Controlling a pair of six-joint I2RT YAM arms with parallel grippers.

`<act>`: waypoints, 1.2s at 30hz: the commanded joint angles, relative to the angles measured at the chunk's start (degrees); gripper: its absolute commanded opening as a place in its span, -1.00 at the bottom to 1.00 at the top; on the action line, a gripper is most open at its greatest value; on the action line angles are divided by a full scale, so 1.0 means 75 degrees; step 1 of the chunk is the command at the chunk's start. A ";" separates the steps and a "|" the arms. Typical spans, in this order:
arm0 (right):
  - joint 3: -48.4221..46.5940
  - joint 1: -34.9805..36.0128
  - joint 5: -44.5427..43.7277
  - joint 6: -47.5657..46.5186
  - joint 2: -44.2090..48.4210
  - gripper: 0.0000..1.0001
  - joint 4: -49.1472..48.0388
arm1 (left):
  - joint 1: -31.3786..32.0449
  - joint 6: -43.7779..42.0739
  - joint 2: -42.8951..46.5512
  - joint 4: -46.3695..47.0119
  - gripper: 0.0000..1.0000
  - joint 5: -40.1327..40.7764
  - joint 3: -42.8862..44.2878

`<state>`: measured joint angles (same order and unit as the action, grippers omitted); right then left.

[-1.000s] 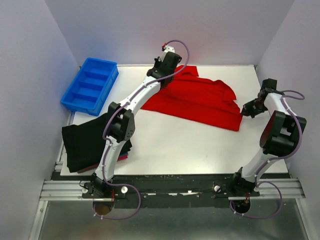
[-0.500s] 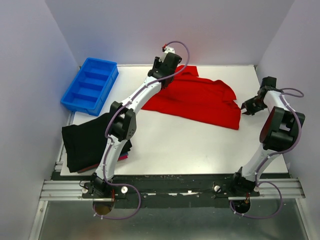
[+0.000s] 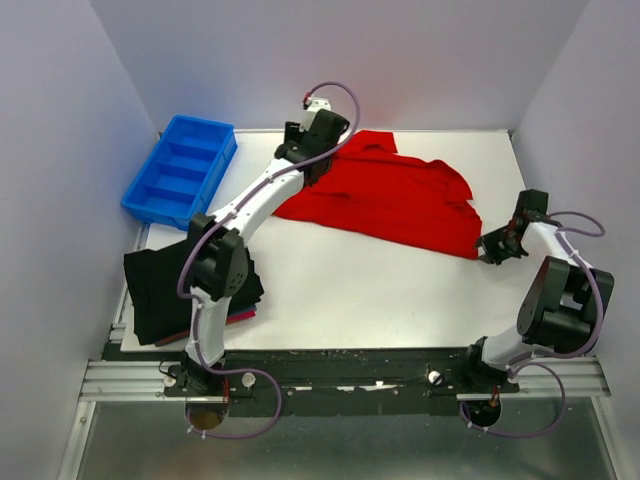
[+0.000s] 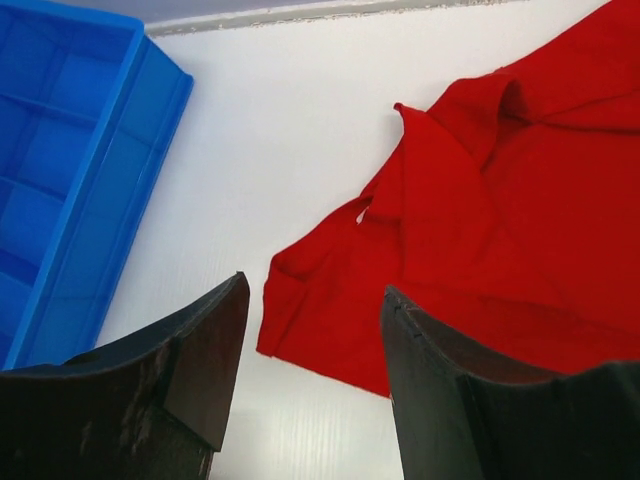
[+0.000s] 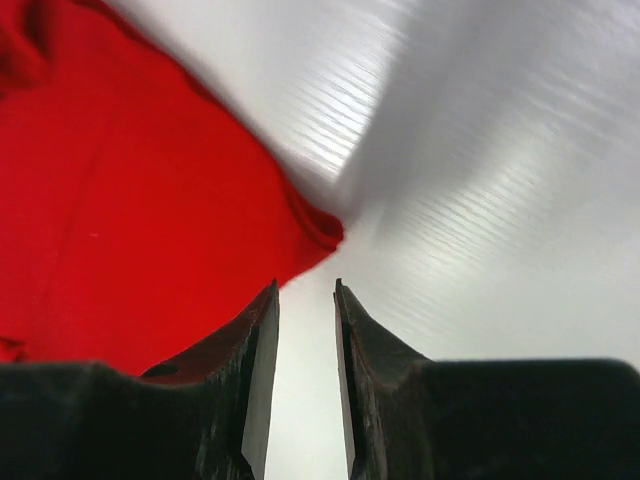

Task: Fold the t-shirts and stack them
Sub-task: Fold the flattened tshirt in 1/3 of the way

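Note:
The bright red t-shirt (image 3: pixel 390 200) lies spread and partly folded at the back middle of the table. My left gripper (image 3: pixel 303 165) hangs over its left end, open and holding nothing. In the left wrist view the red t-shirt (image 4: pixel 500 230) shows beyond the wide-apart left gripper (image 4: pixel 315 290). My right gripper (image 3: pixel 490 247) sits just off the shirt's near right corner. In the right wrist view the right gripper (image 5: pixel 306 285) is narrowly open over bare table, with the shirt's corner (image 5: pixel 325 225) just ahead. Folded black t-shirts (image 3: pixel 165 285) lie stacked at the near left, a dark-red edge (image 3: pixel 240 315) showing underneath.
A blue plastic compartment bin (image 3: pixel 180 170) stands at the far left, and shows at the left in the left wrist view (image 4: pixel 60 180). Grey walls close in the table on three sides. The white table (image 3: pixel 370 290) runs between the shirt and the arm bases.
Both grippers went from shut to open. The left one shifted left along the shirt's end. The right one moved towards the near side, up to the shirt's near right corner.

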<state>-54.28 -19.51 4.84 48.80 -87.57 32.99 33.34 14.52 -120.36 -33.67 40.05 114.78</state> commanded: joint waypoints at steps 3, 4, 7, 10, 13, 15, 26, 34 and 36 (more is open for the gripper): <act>0.0746 -0.0036 0.0116 0.0209 0.0180 -0.24 -0.0579 | -0.0086 0.1601 0.1878 -0.0280 0.36 -0.0687 -0.1661; 0.0711 -0.0036 0.0105 0.0197 0.0099 -0.24 -0.0567 | -0.0098 0.1672 0.1995 -0.0257 0.36 -0.0769 -0.1803; 0.0535 -0.0036 0.0034 0.0256 -0.0171 -0.24 -0.0555 | -0.0168 0.1813 0.2184 -0.0268 0.36 -0.0887 -0.2062; 0.0383 -0.0047 0.0034 0.0314 -0.0394 -0.24 -0.0590 | -0.0227 0.1860 0.2231 -0.0338 0.35 -0.0876 -0.2167; 0.0347 -0.0047 0.0011 0.0361 -0.0500 -0.24 -0.0684 | -0.0320 0.1872 0.2255 -0.0315 0.36 -0.0934 -0.2284; 0.0347 -0.0036 -0.0024 0.0396 -0.0640 -0.24 -0.0708 | -0.0402 0.1884 0.2243 -0.0327 0.35 -0.1074 -0.2331; 0.0230 -0.0036 -0.0610 0.0490 -0.0735 -0.99 -0.0544 | -0.0860 0.2328 0.2488 -0.0105 0.32 -0.1648 -0.3116; 0.0054 -0.0410 -0.0692 0.0045 -0.0160 -0.99 -0.0368 | -0.0860 0.3734 0.3226 0.1347 0.24 -0.2504 -0.5270; 0.0054 -0.0539 -0.0692 -0.0037 -0.0055 -0.99 -0.0379 | -0.0860 0.3992 0.3274 0.1524 0.24 -0.2423 -0.5577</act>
<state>-52.36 -21.28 2.28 50.59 -90.08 28.86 26.76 37.43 -99.33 -29.39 24.73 77.97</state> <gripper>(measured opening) 0.013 0.620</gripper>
